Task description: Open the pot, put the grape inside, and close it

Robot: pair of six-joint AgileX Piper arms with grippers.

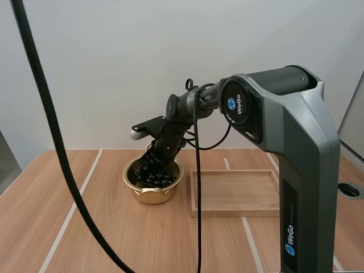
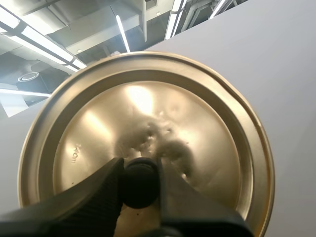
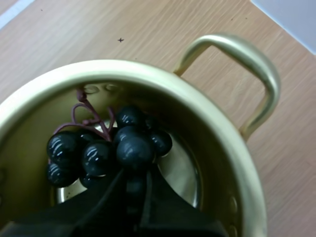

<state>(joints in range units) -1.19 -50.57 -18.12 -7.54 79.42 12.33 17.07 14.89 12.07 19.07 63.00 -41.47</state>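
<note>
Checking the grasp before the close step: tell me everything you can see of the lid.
The lid is a round, shiny gold-coloured metal disc with a raised rim and small dents near its middle. A black knob sits at the centre of its upper face, which is turned to the left wrist camera. The jaws of the left gripper pinch that knob from both sides. The lid hangs in the air; nothing else touches it.

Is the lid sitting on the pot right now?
No, the pot stands open with grapes inside, and the lid is pinched by its knob elsewhere.
</note>
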